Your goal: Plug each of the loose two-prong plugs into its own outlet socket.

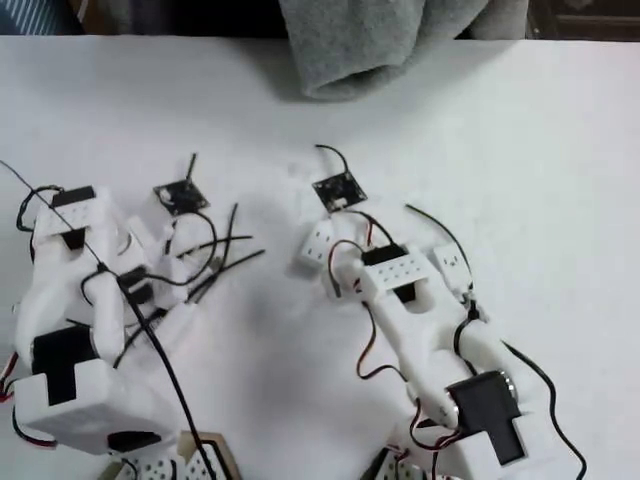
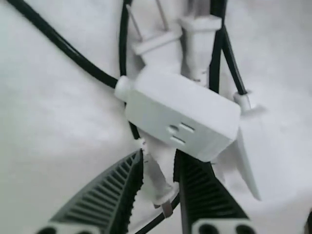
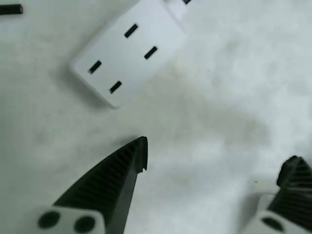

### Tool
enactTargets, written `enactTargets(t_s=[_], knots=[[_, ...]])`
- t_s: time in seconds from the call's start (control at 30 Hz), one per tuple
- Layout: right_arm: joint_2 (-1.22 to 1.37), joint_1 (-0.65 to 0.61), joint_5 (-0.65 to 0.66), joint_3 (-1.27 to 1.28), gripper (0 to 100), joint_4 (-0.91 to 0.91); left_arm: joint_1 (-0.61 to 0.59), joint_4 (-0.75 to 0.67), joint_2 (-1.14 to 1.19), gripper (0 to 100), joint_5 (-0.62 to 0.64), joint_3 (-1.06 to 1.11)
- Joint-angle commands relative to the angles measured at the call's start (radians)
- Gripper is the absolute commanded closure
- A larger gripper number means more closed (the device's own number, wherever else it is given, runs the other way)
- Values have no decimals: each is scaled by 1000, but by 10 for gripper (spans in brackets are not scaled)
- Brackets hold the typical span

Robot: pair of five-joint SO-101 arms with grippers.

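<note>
Between the ribbed fingers (image 2: 131, 180) of the left claw (image 2: 158, 160) sits a white plug (image 2: 155, 168), but the claw is not clamped on its body. It lies just below a small outlet block (image 2: 183, 119) whose one visible pair of slots is empty, and this plug is neither gripped nor seated. Just beyond that block lie a second plug (image 2: 158, 44) and a third plug (image 2: 200, 29), both with prongs bare and tangled among black cables (image 2: 73, 53). Over on the right, the right claw (image 3: 217, 156) hangs with its jaws wide apart and nothing between them, above bare worktop (image 1: 560, 150) and near a double outlet block (image 3: 126, 53) whose four slots are all vacant. Judging from this, no plug is home in any socket that shows. The whole job is left, with the plug at the left claw the closest to going in. A grey cloth (image 1: 380, 40) lies at the far edge of the worktop.
</note>
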Motion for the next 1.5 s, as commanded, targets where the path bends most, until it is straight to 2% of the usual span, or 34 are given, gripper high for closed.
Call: enactTargets(t_s=[0.0,0.23,0.37,0.67,1.03,1.17,1.37,1.47], knots=[[-39,-8,11,-3,587,-13,7,-69,-4,871,23,-17],[-39,-8,11,-3,587,-13,4,-207,-4,871,20,77],[-39,-8,11,-3,587,-13,-18,-216,-4,871,2,110],[-39,-8,11,-3,587,-13,-145,-218,-7,871,-94,107],[-39,-8,8,-3,587,-13,-147,-219,-4,882,-94,153],[-39,-8,6,-3,587,-13,-145,-219,-4,985,-94,150],[-39,-8,5,-3,587,-13,-140,-213,-10,976,-91,149],[-39,-8,5,-3,587,-13,-79,-212,-16,976,-86,120]])
